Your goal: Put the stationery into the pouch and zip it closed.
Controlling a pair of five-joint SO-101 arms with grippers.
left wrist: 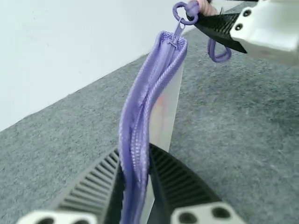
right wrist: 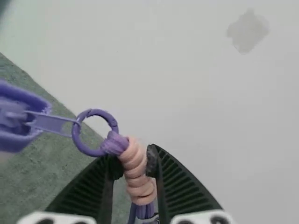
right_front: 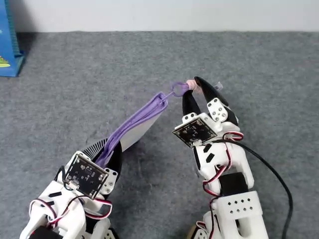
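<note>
Purple along its zip and see-through plastic on its sides, the pouch (right_front: 137,122) is stretched edge-up between the two arms, over the grey felt-like desk (right_front: 75,84). We cannot tell whether its lower edge touches the surface.

The left fingers (right_front: 114,155) are clamped on the near end of the pouch. In the left wrist view we see those ribbed black fingers (left wrist: 156,163) pressed against both sides of the zip band, with only the fabric between them. From there the pouch (left wrist: 140,121) runs away towards the other arm, and the two sides of the zip lie together along the whole length we can see.

At the far end sits the slider (right_front: 162,99), with a purple ring (right_front: 179,89) hanging from its tab. A pink coiled charm (right_front: 191,84) is tied to that ring. The right fingers (right_front: 188,102) are closed on the charm, nearly together. The right wrist view shows the fingers (right wrist: 152,163) pinching the charm (right wrist: 135,172) from both sides, while the ring (right wrist: 93,133) stands clear of the tips and the slider (right wrist: 18,123) is pulled taut beyond it.

A blue box (right_front: 7,45) stands at the far left edge of the desk, against the white wall (right_front: 149,15). A black cable (right_front: 279,179) curves down beside the right arm.
</note>
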